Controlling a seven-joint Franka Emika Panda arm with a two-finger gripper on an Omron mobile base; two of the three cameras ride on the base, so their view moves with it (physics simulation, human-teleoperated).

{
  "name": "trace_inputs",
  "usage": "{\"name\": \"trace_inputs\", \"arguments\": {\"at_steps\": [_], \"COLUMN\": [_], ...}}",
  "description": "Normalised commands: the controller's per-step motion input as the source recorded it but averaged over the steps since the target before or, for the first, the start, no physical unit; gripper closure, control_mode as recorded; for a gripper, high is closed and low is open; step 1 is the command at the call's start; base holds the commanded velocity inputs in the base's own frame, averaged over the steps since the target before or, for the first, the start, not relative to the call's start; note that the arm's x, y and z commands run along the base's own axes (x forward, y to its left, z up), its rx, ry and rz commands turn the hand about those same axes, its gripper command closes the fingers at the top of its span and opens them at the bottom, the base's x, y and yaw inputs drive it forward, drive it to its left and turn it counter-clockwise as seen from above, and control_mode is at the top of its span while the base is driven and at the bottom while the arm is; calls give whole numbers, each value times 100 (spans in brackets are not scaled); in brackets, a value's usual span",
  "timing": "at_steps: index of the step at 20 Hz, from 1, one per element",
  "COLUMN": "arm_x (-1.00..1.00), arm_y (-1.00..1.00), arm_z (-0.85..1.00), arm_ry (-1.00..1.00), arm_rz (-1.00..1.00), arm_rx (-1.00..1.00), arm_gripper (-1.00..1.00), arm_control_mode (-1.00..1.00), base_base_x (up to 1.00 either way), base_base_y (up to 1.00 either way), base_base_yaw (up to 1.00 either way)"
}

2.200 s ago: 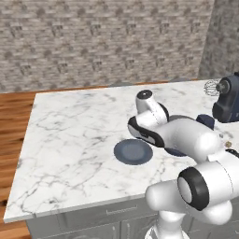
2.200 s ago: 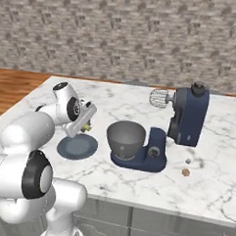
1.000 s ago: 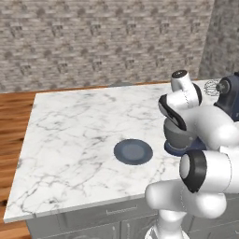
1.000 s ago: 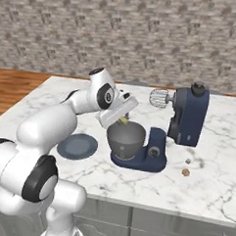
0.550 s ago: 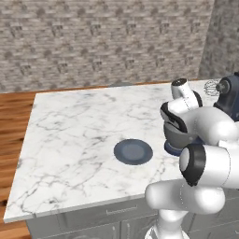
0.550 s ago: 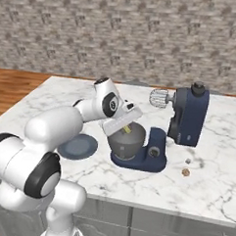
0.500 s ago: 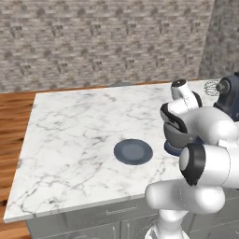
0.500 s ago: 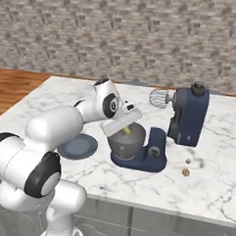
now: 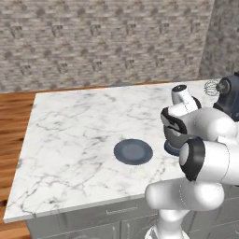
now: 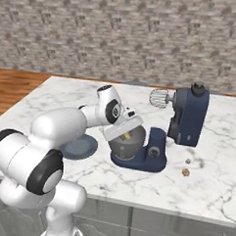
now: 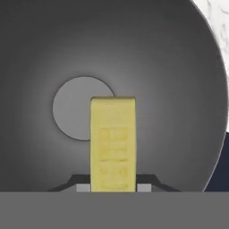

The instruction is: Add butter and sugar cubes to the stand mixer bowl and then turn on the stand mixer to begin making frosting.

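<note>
**Butter held over the mixer bowl**

In the hand view we look straight down into the stand mixer bowl (image 11: 147,58), a deep grey metal bowl with a lighter round patch at its bottom. The butter (image 11: 112,143), a pale-yellow stick, stands up between our gripper (image 11: 113,188) fingers, which are clamped on its lower end from both sides. The face of the stick carries a faint stamped pattern of small blocks; we cannot read any writing or brand in it.

From the right base view, the gripper (image 10: 123,134) sits at the mouth of the bowl (image 10: 133,144), with a sliver of yellow butter (image 10: 126,135) showing at the rim. The bowl rests on the flat base of the navy-blue stand mixer (image 10: 188,121), whose head is tilted back, the wire whisk (image 10: 159,98) pointing left above the bowl. We see no label on the mixer body.

Two sugar cubes (image 10: 185,171) lie on the marble counter (image 10: 219,189) to the right of the mixer base, near its upright column, a little apart from each other.

A dark blue-grey plate (image 9: 133,151) lies flat on the counter to the left of the mixer, partly behind our arm in the right base view.

In the left base view our arm covers most of the bowl, with the whisk (image 9: 212,87) at the far right.
</note>
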Motion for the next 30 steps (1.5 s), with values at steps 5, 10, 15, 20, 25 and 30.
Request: {"name": "trace_inputs", "arguments": {"at_steps": [5,10,15,20,25,30], "arm_x": [0,-3,-10,-19,-39,-78], "arm_y": [-1,0,8,37,35,-13], "arm_z": [-31,-14,4,47,40,-6], "arm_ry": [0,-2,-9,-16,-8,-4], "arm_rz": [-1,0,0,0,-5,-16], "arm_rx": [4,2,0,-3,-1,2], "arm_gripper": [-100,-100,-100,-100,-100,-100], "arm_control_mode": [-100,-100,-100,-100,-100,-100], "base_base_x": [0,0,0,0,0,0], "base_base_y": [0,0,0,0,0,0], "base_base_yaw": [0,0,0,0,0,0]}}
